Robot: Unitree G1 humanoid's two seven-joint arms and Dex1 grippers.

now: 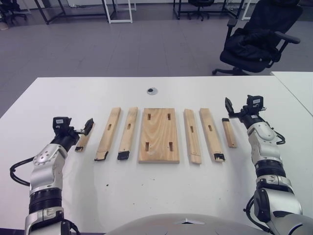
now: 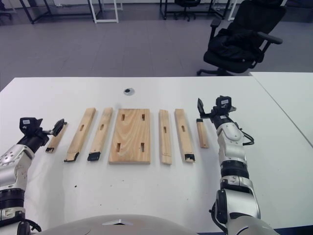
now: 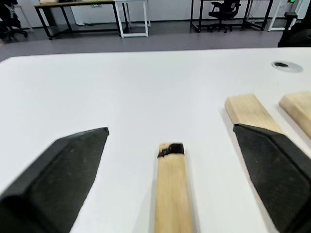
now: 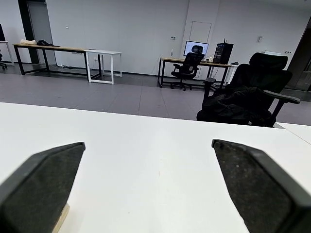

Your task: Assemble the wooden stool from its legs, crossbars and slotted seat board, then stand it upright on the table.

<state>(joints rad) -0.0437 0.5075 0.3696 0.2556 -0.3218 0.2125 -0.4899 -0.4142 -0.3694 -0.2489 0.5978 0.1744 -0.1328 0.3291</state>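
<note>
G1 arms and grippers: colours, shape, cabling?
The left arm and right arm have silver-grey rounded shells with black bands at the joints. A black cable loops beside each forearm. The left gripper and right gripper are black, each with two wedge-shaped fingers with finely textured faces.

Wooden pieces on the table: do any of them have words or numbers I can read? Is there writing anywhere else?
No text can be read anywhere.
The seat board, the slotted legs and the short crossbar show bare wood with no writing.
The far monitor has a lit screen, too small to read.
</note>
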